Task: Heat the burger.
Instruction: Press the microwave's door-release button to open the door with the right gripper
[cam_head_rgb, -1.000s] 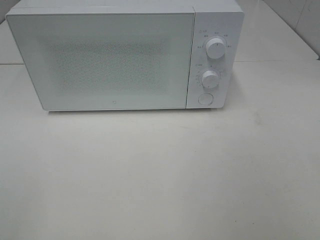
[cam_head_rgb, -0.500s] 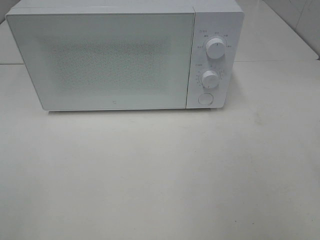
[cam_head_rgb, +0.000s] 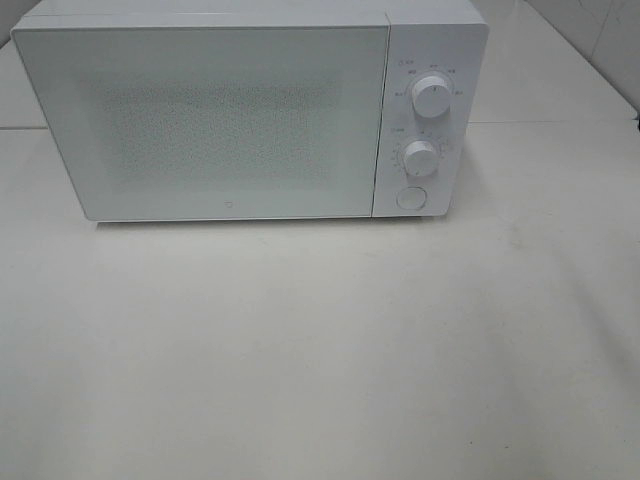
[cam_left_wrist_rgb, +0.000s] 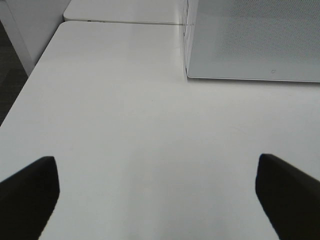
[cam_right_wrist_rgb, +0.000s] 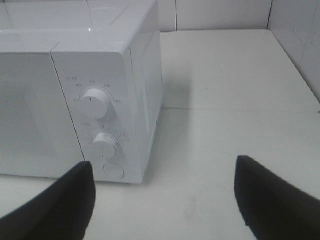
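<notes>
The burger is out of view in every frame. A white microwave (cam_head_rgb: 200, 120) stands at the back of the table with its door shut. Neither gripper shows in the exterior high view. In the left wrist view my left gripper (cam_left_wrist_rgb: 157, 192) is open over bare tabletop, short of the microwave's door corner (cam_left_wrist_rgb: 250, 45). The right wrist view has my right gripper (cam_right_wrist_rgb: 165, 200) open with nothing between its fingers, facing the microwave's control panel (cam_right_wrist_rgb: 100, 125).
The control panel carries an upper knob (cam_head_rgb: 431, 97), a lower knob (cam_head_rgb: 420, 158) and a round button (cam_head_rgb: 410, 198). The white table (cam_head_rgb: 320, 340) extends in front of the microwave. A tiled wall (cam_right_wrist_rgb: 295, 40) rises on the right, and the table's left edge (cam_left_wrist_rgb: 30, 80) drops off.
</notes>
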